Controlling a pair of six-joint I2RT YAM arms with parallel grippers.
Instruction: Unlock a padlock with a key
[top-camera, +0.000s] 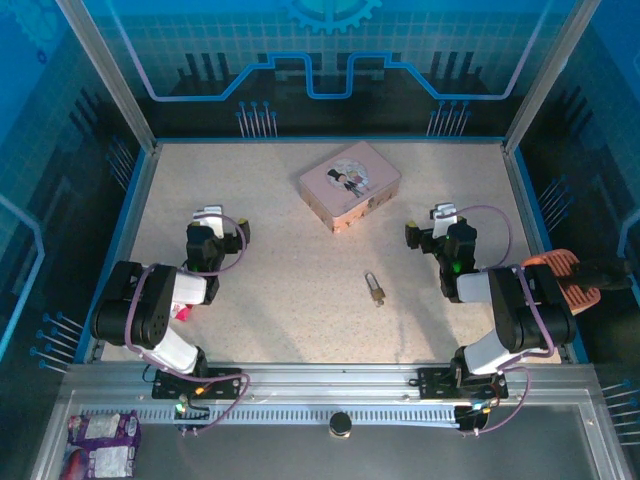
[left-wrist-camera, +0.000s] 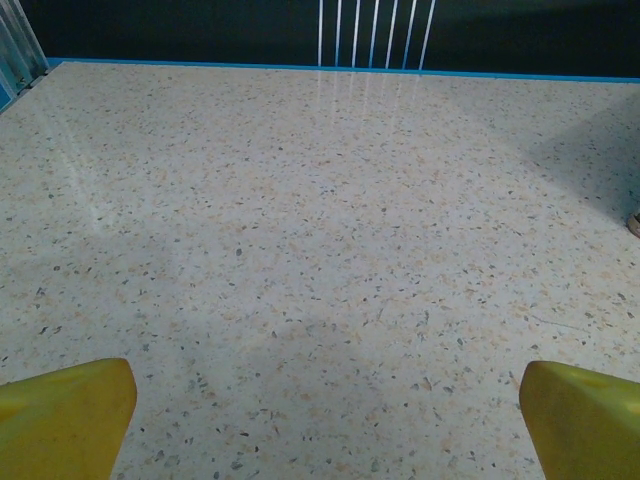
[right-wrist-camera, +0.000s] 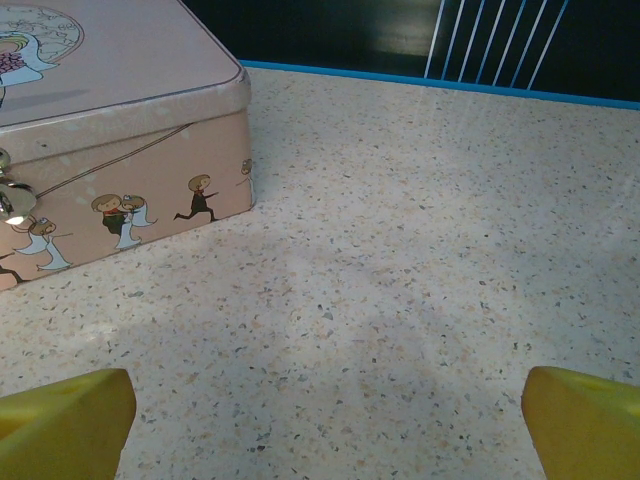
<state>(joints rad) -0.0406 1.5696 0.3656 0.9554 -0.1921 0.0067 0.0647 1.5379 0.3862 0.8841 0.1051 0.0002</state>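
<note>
Padlock (top-camera: 375, 289) lay flat on the speckled table (top-camera: 280, 290), in open ground between the two arms and somewhat nearer the right one, touching nothing else. That bare spot probably suited the job, since either arm could come at it from above. A silvery bit showed at its far end; whether that was the shackle alone or the key beside it was too small to tell, and the key could not be picked out anywhere with confidence.

Beyond the lock, well apart from it, stood the pink tin (top-camera: 350, 184), lid on and set at an angle to the table edges. It seemed only a bystander to the task.

The right gripper (top-camera: 443, 216) hung low over bare table near the tin's corner (right-wrist-camera: 225, 140), its yellow fingers (right-wrist-camera: 580, 420) spread wide with nothing between them. The left gripper (top-camera: 211, 216) sat over empty table on the far side from the lock, fingers (left-wrist-camera: 60, 410) likewise splayed and unloaded. Both looked like ready stances. Both pointed away from the bases, so the lock lay nearer the bases than either did.
</note>
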